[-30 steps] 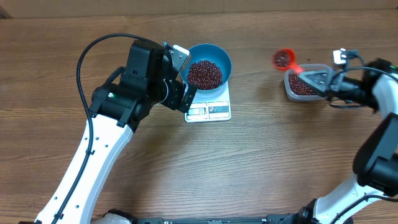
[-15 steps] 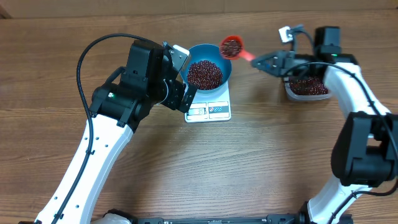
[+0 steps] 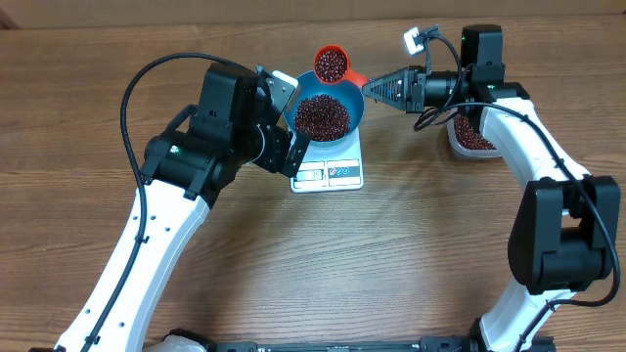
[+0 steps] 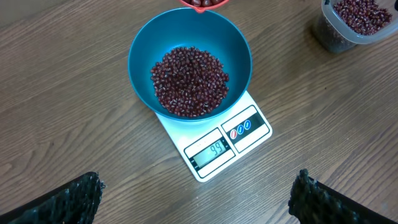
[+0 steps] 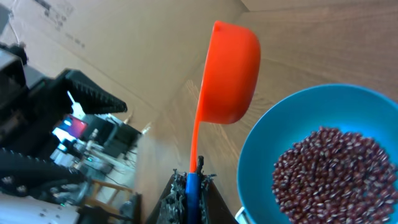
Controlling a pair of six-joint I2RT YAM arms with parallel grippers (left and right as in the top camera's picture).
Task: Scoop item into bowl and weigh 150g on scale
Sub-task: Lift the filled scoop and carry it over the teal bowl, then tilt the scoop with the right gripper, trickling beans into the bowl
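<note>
Both arms wore smooth white shells between blocky black joint housings. A thin black cable (image 3: 130, 93) looped over the left arm (image 3: 147, 244). The right arm (image 3: 528, 137) carried tangled black wires (image 3: 435, 108) and a small white connector (image 3: 413, 39) near its wrist. The left gripper (image 4: 198, 196) had black, rough-textured fingers (image 4: 71, 199).

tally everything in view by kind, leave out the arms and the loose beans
blue bowl: 1
white scale: 1
orange scoop: 1
clear tub: 1
total: 4
</note>
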